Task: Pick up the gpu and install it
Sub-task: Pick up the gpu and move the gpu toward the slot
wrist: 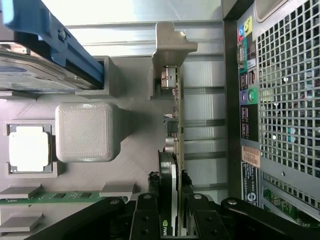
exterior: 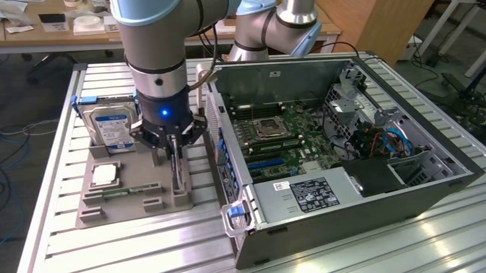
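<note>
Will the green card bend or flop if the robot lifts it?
Probably stiff: the gpu stands straight on its edge in the grey holder. Likely fragile, with small parts sticking out along it. Being thin, it might tip without that holder.

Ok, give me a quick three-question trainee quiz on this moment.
1. True or false: the gpu is already installed in the case.
2. What is the tool closed on? A) drive B) gpu C) memory stick
3. Fill in: the gpu stands on edge in the grey ___.

Key: 1 false; 2 B; 3 tray.
</note>
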`<act>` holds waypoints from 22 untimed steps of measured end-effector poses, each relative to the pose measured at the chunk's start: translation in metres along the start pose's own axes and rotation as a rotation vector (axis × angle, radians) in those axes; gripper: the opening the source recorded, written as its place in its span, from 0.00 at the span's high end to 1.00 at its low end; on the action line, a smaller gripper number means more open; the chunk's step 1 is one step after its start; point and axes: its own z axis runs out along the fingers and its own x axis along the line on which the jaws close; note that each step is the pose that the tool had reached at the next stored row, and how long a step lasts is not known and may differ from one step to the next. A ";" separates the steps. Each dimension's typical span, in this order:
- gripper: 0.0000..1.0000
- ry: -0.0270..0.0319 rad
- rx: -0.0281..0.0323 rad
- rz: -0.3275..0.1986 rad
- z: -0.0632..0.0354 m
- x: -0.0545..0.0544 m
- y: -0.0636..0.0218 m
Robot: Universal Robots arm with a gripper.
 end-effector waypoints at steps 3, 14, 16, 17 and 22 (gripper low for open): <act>0.73 -0.0001 0.0000 0.000 -0.0100 0.000 0.0005; 0.73 0.0000 0.0000 -0.001 -0.0487 -0.001 0.0022; 0.73 -0.0001 0.0000 -0.002 -0.0552 -0.001 0.0025; 0.73 0.0000 0.0000 -0.002 -0.0588 -0.001 0.0026; 0.73 0.0000 0.0000 -0.003 -0.0778 -0.002 0.0035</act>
